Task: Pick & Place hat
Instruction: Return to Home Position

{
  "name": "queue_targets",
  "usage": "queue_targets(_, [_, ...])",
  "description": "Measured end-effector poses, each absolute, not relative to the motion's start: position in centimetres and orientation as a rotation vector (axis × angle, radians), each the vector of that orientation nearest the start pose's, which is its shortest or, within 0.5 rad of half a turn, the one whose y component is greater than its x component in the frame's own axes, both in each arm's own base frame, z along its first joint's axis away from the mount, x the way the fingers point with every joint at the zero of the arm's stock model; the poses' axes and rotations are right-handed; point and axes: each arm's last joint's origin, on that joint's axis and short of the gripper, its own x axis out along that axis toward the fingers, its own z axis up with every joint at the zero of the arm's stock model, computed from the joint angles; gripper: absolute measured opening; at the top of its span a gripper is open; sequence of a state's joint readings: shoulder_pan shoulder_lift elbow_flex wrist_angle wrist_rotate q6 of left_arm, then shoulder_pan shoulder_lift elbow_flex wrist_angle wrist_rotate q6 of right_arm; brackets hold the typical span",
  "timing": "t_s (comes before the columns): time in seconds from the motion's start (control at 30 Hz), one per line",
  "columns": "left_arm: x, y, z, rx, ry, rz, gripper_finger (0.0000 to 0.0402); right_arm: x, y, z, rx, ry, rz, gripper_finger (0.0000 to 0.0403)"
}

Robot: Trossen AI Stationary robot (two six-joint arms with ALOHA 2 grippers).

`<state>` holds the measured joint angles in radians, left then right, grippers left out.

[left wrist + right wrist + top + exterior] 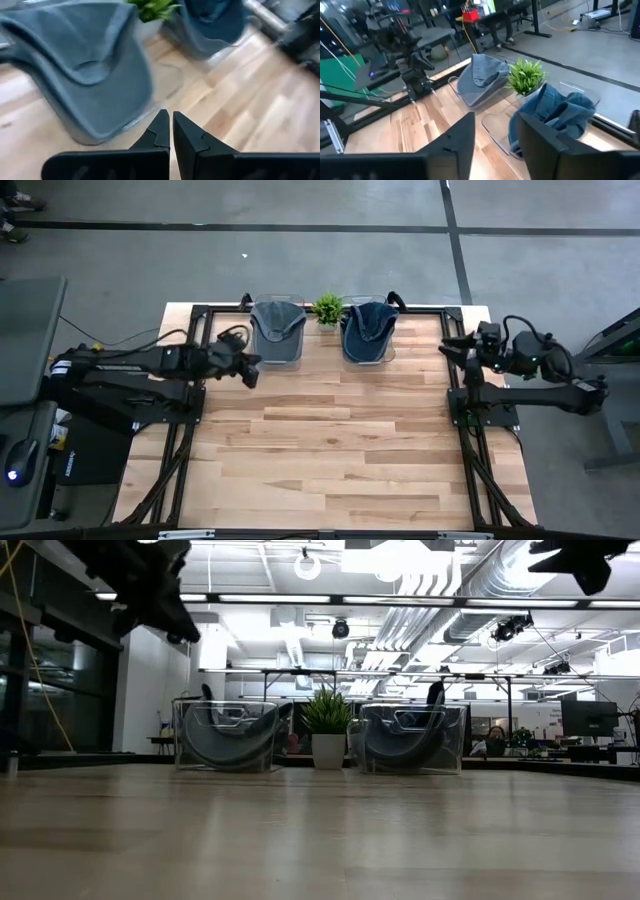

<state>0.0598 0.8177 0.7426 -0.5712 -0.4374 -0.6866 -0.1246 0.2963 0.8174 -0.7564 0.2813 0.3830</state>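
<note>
Nearest you, the left gripper (252, 370) hangs closed and empty over the table's (330, 460) left side. The right gripper (446, 347) is open at the right edge. At the far edge, the gray cap (277, 332) fills the left bin (181, 720) and the blue cap (367, 330) fills the right bin (457, 720), with a plant (328, 307) between them.

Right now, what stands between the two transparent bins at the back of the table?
A small potted plant in a white pot, between the left bin and right bin; the low and high views both show it.
</note>
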Motion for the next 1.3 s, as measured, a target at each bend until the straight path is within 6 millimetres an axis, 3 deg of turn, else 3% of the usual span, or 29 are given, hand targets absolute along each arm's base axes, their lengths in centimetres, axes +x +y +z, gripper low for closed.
queue_targets(0.2, [14.3, 1.2, 26.4, -0.579, 0.284, 0.567, 0.0000, 4.5, -1.3, 29.9, 0.378, 0.059, -0.397, 0.0082])
queue_targets(0.43, [12.1, 0.8, 24.8, -0.597, 0.182, 0.523, 0.0000, 4.3, -1.1, 27.4, 0.387, 0.011, -0.347, 0.0008])
queue_targets(0.6, [11.2, 0.8, 23.5, -0.628, 0.077, 0.476, 0.0000, 4.0, -1.1, 26.7, 0.399, -0.015, -0.338, 0.0010])
queue_targets(0.97, [11.4, 0.8, 19.3, -0.663, -0.075, 0.398, 0.0000, 5.6, -1.2, 25.2, 0.412, -0.066, -0.303, 0.0003])
queue_targets(1.1, [11.5, 0.7, 17.8, -0.683, -0.164, 0.358, 0.0000, 6.7, -1.3, 24.6, 0.418, -0.196, -0.264, 0.0001])
queue_targets(1.3, [11.5, 0.7, 17.8, -0.635, -0.179, 0.328, 0.0000, 8.4, -1.5, 21.9, 0.462, -0.283, -0.214, 0.0001])
